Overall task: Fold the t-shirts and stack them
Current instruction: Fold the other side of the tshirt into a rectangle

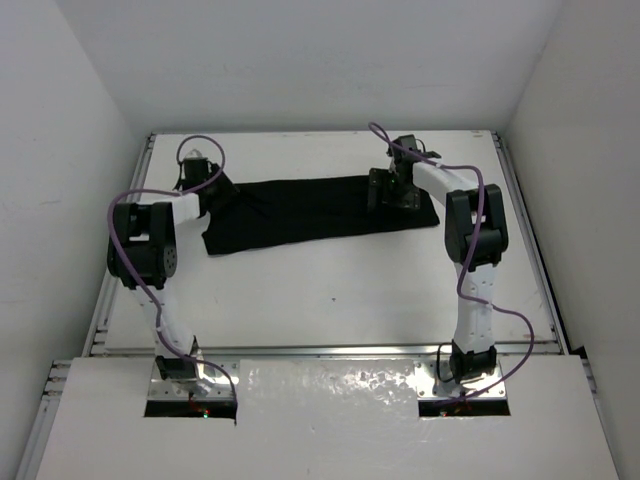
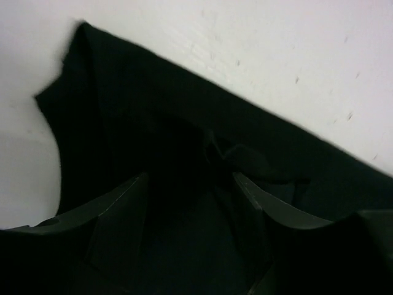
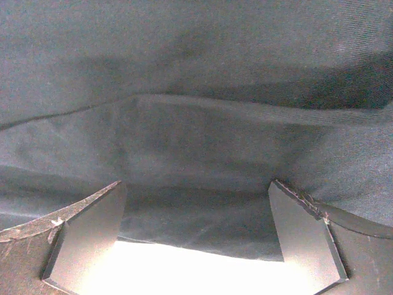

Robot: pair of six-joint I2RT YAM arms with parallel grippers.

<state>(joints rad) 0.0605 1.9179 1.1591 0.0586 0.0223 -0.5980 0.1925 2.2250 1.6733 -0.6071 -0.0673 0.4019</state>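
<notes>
T-shirt (image 1: 300,212) is lying spread on the table (image 1: 330,300), its long side running left to right, in the far half of the tabletop. Left gripper (image 1: 214,190) is sitting over the t-shirt's left end, at the far corner. In the left wrist view a small bunch of the t-shirt (image 2: 153,104) is lying between its fingers. Right gripper (image 1: 392,190) is sitting over the t-shirt's right end, toward the far edge. In the right wrist view an edge of the t-shirt (image 3: 196,92) is running across between its fingers, with table (image 3: 196,270) just beside that edge.
</notes>
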